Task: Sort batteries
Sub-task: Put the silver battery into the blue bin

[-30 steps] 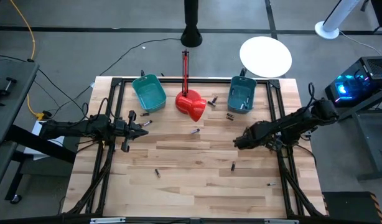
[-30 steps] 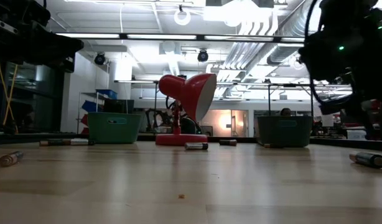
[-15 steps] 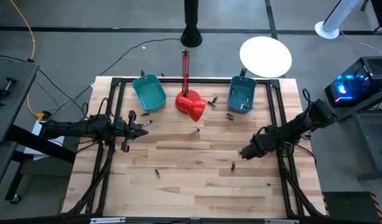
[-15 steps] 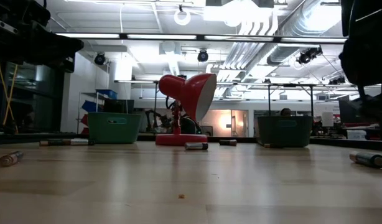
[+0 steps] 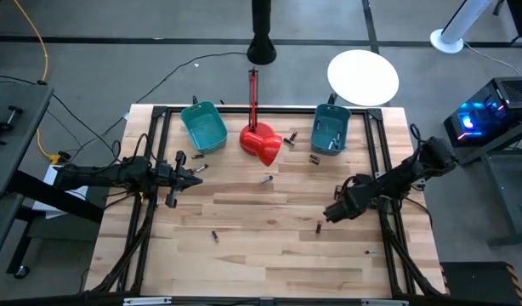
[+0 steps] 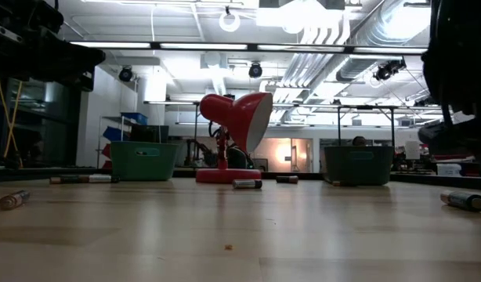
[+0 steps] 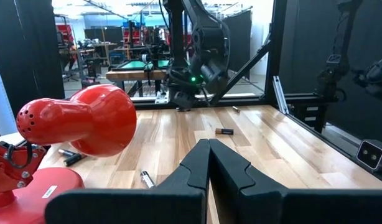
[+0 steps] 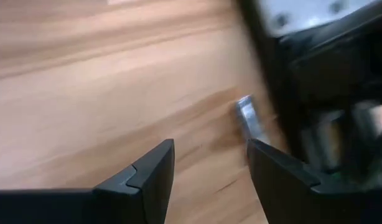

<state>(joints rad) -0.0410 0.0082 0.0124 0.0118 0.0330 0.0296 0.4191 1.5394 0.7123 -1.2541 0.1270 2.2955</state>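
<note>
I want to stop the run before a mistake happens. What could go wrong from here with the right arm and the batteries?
1. The right tool hangs open above a battery that lies alone on the table; a fingertip could nudge the round cell so it rolls away.
2. In the right wrist view a battery lies close to the dark frame, leaving little room.
3. The left tool waits shut near the red lamp.

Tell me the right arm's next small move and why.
Probably lower the right gripper onto the battery lying just ahead of it. Its fingers are open over bare wood, holding nothing, and that cell is the loose one nearest to it. The left gripper waits, shut, beside the left teal bin.
</note>
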